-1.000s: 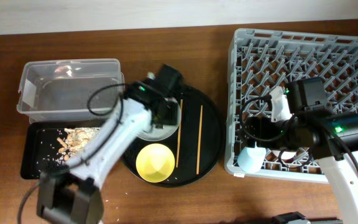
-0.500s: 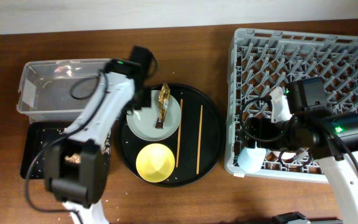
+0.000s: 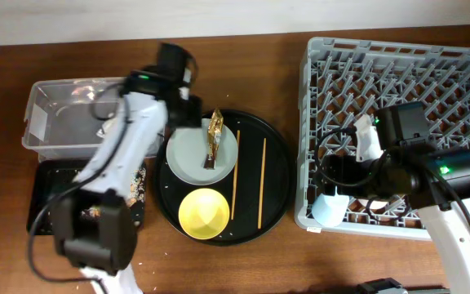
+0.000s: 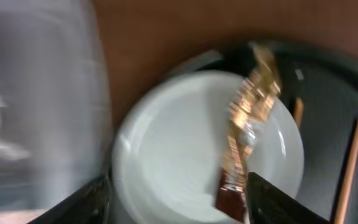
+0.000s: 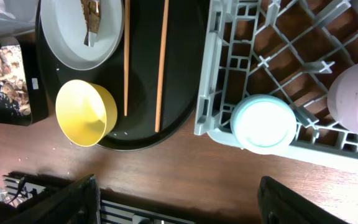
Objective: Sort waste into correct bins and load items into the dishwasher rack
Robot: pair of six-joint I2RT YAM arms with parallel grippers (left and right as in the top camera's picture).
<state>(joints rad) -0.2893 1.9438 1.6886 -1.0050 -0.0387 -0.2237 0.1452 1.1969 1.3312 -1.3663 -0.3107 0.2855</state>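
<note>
Since the shiny gold-brown wrapper [image 3: 214, 137] lies lengthwise on the right half of the pale grey-green plate [image 3: 188, 162], I judge it the one piece of waste not yet binned, and so the next thing to pick up. Over the plate hangs the left end effector [image 4: 178, 190], fingers spread with nothing between them. It is probably placed there to line up a pick, though the left wrist view is blurred.

Around the plate is the big round black tray [image 3: 277, 163], which also carries the yellow bowl [image 3: 203, 212] and the two chopsticks [image 3: 235, 175], lying parallel and apart. To its left sit the clear tub [image 3: 55, 122] and the shallow black tray [image 3: 39, 204], the latter holding the food scraps [image 5: 5, 68].

On the far side, the dishwasher rack [image 3: 431, 65] already holds the blue cup [image 3: 329, 209] in its near-left corner and the pink cup [image 5: 356, 87] beside it. The right end effector [image 5: 178, 186] hovers there, fingers wide and empty.

Everything rests on a dark brown wooden bench [image 3: 300, 261], with a pale wall [image 3: 137, 16] behind.
</note>
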